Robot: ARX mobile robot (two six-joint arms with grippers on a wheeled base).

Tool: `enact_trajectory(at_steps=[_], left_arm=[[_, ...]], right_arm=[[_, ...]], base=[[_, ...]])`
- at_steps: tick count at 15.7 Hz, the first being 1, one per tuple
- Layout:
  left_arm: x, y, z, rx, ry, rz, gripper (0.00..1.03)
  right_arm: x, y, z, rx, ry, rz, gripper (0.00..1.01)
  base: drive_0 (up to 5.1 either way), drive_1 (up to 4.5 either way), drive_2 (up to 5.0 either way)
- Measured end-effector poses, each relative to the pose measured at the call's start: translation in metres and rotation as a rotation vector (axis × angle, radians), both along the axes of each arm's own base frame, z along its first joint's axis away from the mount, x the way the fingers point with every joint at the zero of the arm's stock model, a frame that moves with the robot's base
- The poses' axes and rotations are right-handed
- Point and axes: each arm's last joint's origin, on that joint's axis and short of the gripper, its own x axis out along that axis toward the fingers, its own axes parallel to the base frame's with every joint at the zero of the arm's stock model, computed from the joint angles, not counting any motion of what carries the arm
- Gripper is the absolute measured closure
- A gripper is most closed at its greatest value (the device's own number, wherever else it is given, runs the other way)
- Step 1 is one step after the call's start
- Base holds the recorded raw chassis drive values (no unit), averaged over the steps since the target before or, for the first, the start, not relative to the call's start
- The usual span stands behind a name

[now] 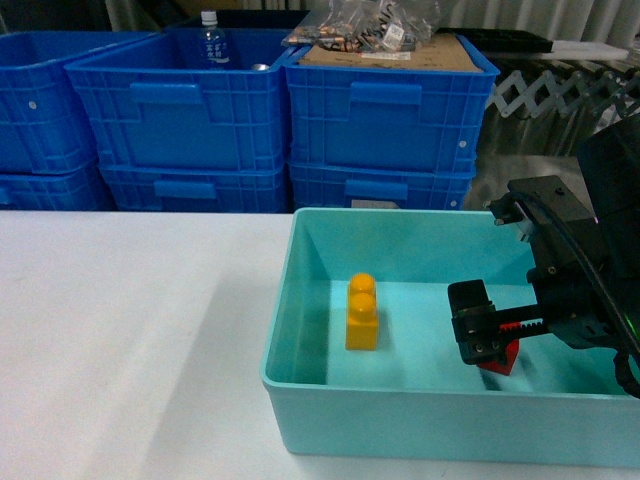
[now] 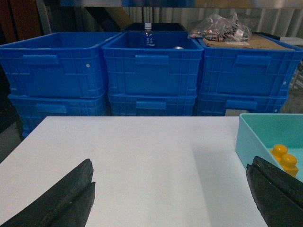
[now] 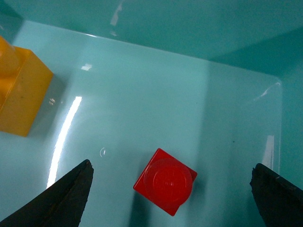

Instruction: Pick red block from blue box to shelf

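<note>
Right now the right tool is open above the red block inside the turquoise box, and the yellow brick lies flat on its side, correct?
Not quite. The head view shows the yellow brick standing upright, studs on top. The rest holds: the right tool is open above the red block in the turquoise box.

The red block is mostly hidden behind the right gripper in the head view (only a corner shows). The blue box is cut off at the right edge. The bottle's label is too small to read.
</note>
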Motion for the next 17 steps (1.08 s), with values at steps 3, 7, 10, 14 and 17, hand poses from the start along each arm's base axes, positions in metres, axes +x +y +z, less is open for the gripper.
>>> enact_trajectory(at_steps=[3,7,10,14,17], left_arm=[[0.0,0.0,0.0,0.0,0.0,0.0,0.05],[0.0,0.0,0.0,0.0,0.0,0.0,0.05],[0.0,0.0,0.0,0.0,0.0,0.0,0.05],[0.0,0.0,0.0,0.0,0.0,0.0,0.05],[0.0,0.0,0.0,0.0,0.0,0.0,0.05]], right_arm=[[0.013,0.003,-0.009,0.02,0.035,-0.011,0.03],[0.026,0.005,-0.024,0.027,0.122,-0.052,0.16],[0.032,0.006,-0.029,0.042,0.144,-0.074,0.47],[0.036,0.006,-0.029,0.08,0.108,-0.101,0.72],[0.002,-0.004,0.016,0.181,-0.081,-0.109,0.72]], base=[[0.0,0.0,0.0],[0.0,0.0,0.0],[0.0,0.0,0.0],[0.0,0.0,0.0],[0.0,0.0,0.0]])
